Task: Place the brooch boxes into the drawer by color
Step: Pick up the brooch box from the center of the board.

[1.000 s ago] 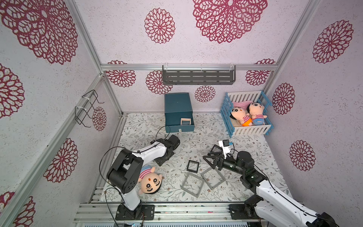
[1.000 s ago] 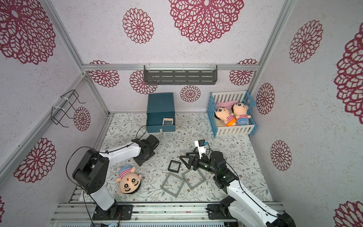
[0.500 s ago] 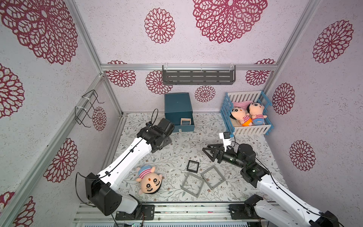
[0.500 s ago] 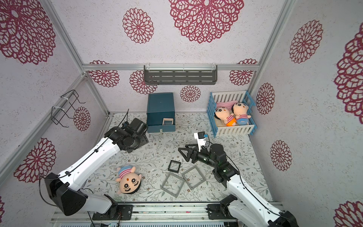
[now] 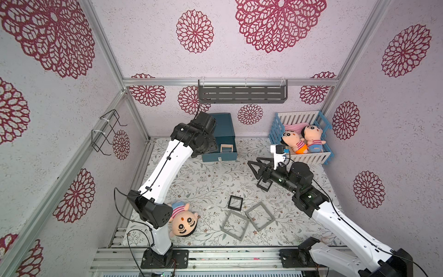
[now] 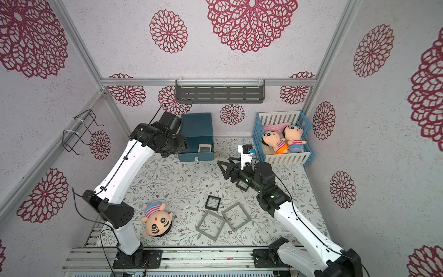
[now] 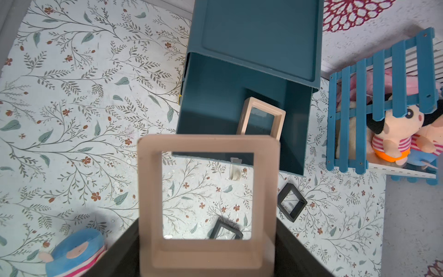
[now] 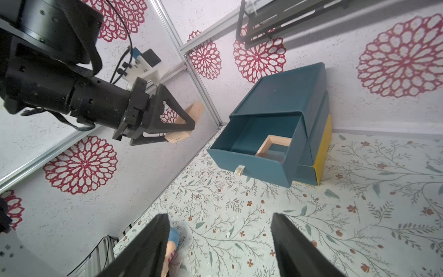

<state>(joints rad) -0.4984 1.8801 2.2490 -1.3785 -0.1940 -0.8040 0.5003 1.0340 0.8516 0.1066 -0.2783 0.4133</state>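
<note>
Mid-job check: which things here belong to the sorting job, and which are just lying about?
Job: held beige box, in the left gripper; second beige box, in the open top drawer; two black boxes; two grey boxes; teal cabinet.
Lying about: plush doll; crib with two dolls; wall shelf; wire rack.

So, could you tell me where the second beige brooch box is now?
The left hand holds the beige brooch box in the air close beside the open top drawer, where the other beige box lies, as both wrist views show.
</note>
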